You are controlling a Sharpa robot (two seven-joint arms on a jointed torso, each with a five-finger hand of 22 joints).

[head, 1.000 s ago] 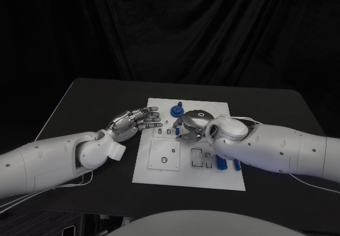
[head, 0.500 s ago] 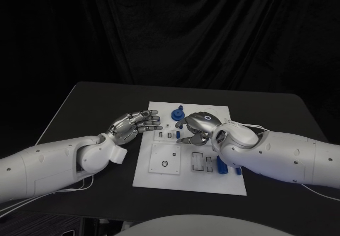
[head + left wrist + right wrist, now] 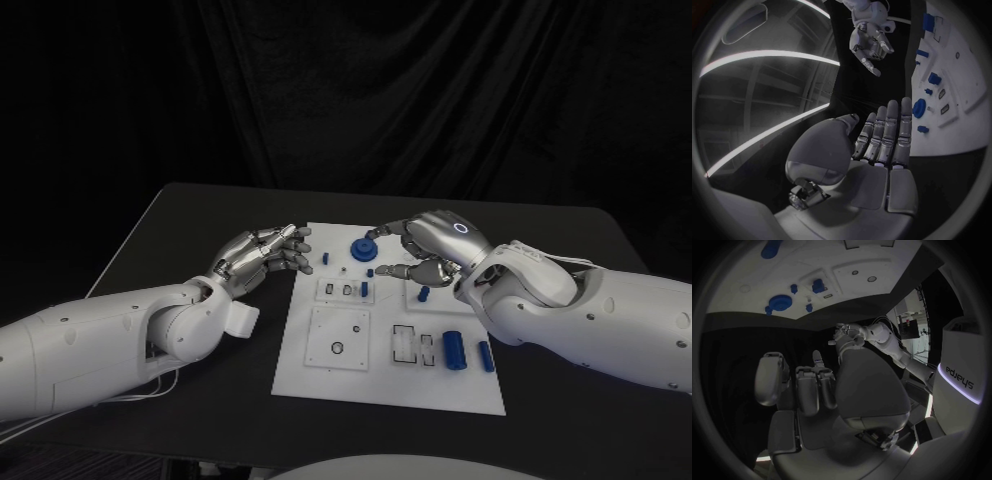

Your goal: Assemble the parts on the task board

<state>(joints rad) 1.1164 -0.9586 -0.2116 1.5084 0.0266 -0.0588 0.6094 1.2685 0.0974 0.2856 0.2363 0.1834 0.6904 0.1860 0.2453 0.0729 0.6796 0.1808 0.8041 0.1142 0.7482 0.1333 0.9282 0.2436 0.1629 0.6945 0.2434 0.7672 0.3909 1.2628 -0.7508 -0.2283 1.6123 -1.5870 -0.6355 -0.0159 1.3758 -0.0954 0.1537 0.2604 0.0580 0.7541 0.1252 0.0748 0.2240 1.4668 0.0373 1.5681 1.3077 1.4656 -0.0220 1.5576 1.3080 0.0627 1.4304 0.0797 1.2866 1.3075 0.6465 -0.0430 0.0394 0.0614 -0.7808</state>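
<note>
The right hand (image 3: 421, 248) is lifting off the middle of the task board (image 3: 387, 385) toward the right, fingers curled and apparently gripping nothing. The left hand (image 3: 264, 252) is hovering open-fingered beside the board. Blue parts (image 3: 454, 350) are lying unassembled.

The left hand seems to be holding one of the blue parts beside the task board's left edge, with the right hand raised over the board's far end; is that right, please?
Not quite: the left hand holds nothing. In the left wrist view its fingers lie straight and bare. It does sit beside the task board's left edge, and the right hand is raised over the far end, near a round blue part.
</note>
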